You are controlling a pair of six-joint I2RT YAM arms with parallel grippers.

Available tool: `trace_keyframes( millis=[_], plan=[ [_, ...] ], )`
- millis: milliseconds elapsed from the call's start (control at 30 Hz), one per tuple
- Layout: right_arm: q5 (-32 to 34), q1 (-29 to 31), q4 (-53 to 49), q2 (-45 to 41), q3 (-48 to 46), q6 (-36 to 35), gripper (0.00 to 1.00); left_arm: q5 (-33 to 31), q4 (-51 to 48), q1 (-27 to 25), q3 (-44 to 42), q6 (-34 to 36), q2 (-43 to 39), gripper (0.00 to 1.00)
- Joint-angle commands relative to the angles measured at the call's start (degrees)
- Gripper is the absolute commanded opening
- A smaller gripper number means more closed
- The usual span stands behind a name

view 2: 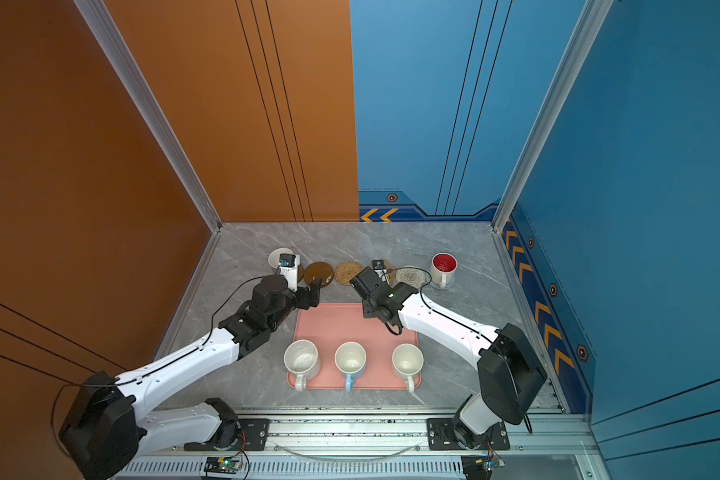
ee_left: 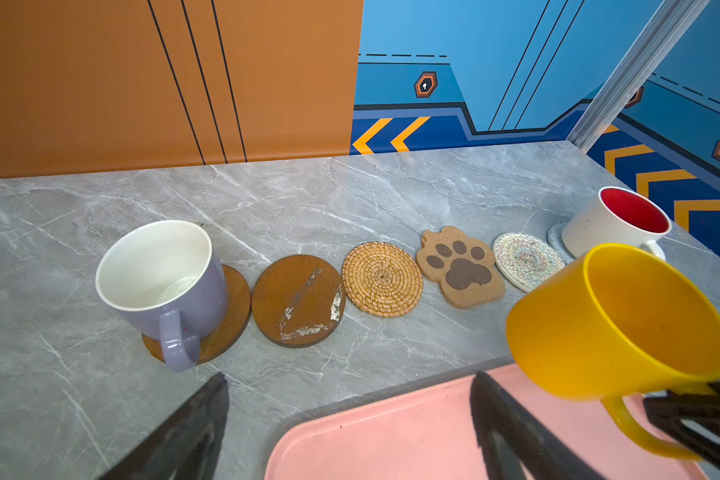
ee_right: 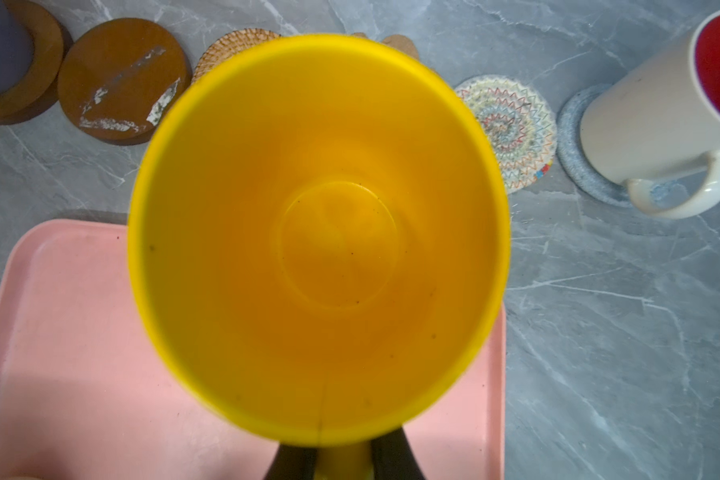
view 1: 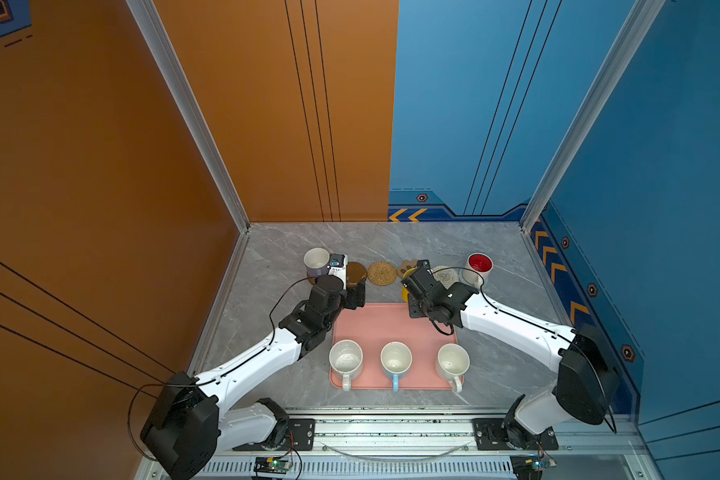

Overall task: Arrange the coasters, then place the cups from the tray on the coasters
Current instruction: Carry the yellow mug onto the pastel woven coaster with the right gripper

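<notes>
Six coasters lie in a row at the back. The lilac mug (ee_left: 163,278) stands on one brown disc. The red-lined white mug (ee_right: 661,120) stands on the pale-blue coaster (ee_right: 574,137). Bare are the second brown disc (ee_left: 298,299), the rattan round (ee_left: 382,279), the paw (ee_left: 460,268) and the white woven round (ee_right: 512,129). My right gripper (ee_right: 344,457) is shut on the handle of the yellow mug (ee_right: 316,232), lifted over the far right corner of the pink tray (view 1: 375,324). My left gripper (ee_left: 350,382) hangs open and empty over the tray's far left corner.
Along the tray's near edge stand a speckled white mug (view 1: 345,360), a blue-handled mug (view 1: 396,360) and a plain white mug (view 1: 453,362). Orange and blue walls close the grey marble table (view 1: 495,353) at the back and sides. A metal rail (view 1: 391,428) runs along the front.
</notes>
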Motion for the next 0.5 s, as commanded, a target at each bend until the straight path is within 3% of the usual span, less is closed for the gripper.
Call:
trace_keyframes(
  millis=[0,467],
  plan=[
    [0.3,-2.6,0.8,-3.3,2.6,-2.5,0.00,-0.2,1.0,0.6,-0.7,-0.7,-1.2,0.91],
    [-8.9,-17.5,2.6,1.4,6.9,-7.1,0.00,-0.7,1.0,1.1,-1.6,-0.7,-2.5,0.91]
  ],
)
